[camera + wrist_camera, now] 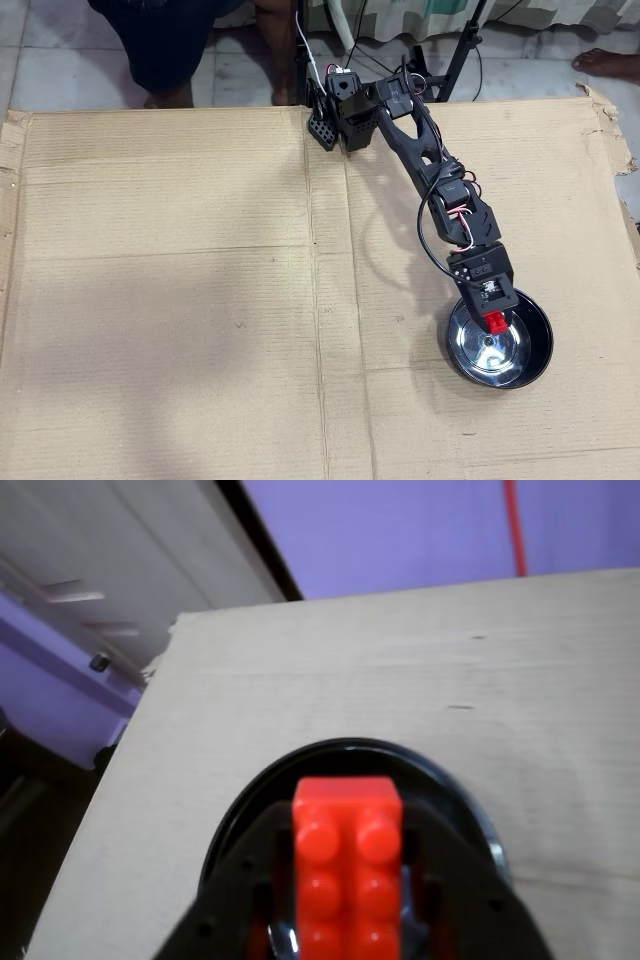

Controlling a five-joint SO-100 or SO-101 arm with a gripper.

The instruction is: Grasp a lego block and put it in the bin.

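The red lego block [346,865] fills the bottom middle of the wrist view, studs up, held between my black gripper's [345,880] two fingers. The gripper is shut on it. Under it lies the bin [330,755], a round bowl with a black rim. In the overhead view the gripper [494,322] holds the red block [494,321] above the near-arm side of the bowl [520,350], over its shiny silver inside. I cannot tell how high above the bowl's floor the block is.
The arm [430,160] reaches from its base [345,105] at the top middle down to the right over a large cardboard sheet [180,280]. The sheet's edge and a purple wall beyond show in the wrist view [130,750]. A person's legs [170,50] stand behind the base.
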